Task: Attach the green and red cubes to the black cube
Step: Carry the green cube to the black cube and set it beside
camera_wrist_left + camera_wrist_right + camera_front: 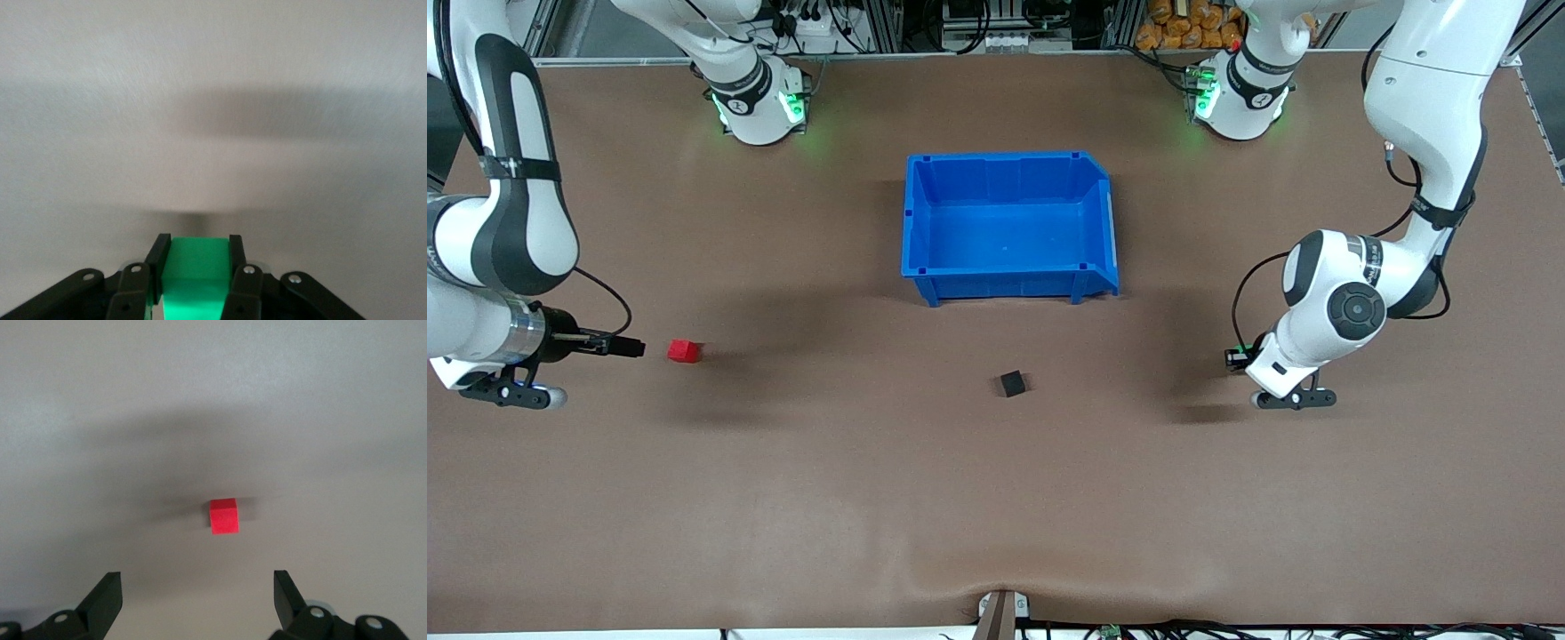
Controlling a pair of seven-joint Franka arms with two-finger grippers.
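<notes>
The red cube [683, 351] lies on the table toward the right arm's end. My right gripper [635, 348] is open and empty, high over the table, with its fingertips well away from the red cube. In the right wrist view the red cube [224, 516] lies ahead of the open gripper [197, 577]. The black cube [1012, 384] sits near the table's middle, nearer to the front camera than the blue bin. My left gripper [1234, 358] is shut on the green cube [197, 267] and holds it low over the table toward the left arm's end, apart from the black cube.
An open blue bin [1005, 157] stands at the table's middle, farther from the front camera than the black cube. Both arm bases stand along the table's back edge. Bare brown table lies around the cubes.
</notes>
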